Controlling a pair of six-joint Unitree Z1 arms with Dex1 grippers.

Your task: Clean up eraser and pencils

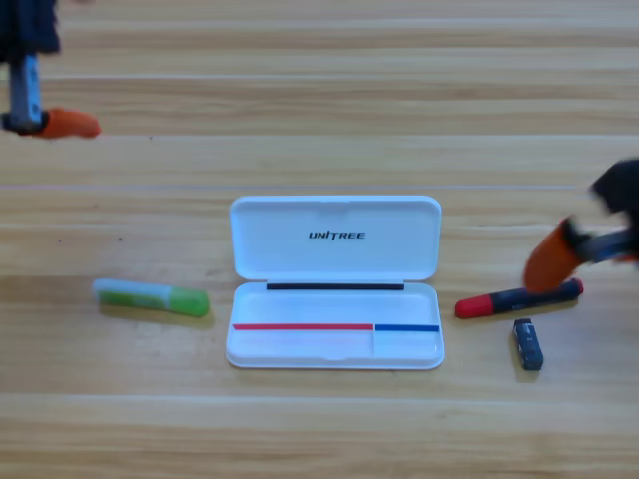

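Note:
The white case (335, 344) lies open in the middle of the table, its tray empty. To its left rests the light green pencil (152, 297) with a whitish end. On the case's right lies the red-capped pencil with a black barrel (518, 299), and just below it the small dark eraser (528, 343). My right gripper (555, 257) comes in from the right edge, its orange jaw hanging well above the red-capped pencil's barrel end. My left gripper (62, 123) moves at the top left corner, far from the green pencil.
The wooden table (319, 429) stretches around the case, with bare planks in front and behind. The case's raised lid (335, 238) stands between the tray and the far side.

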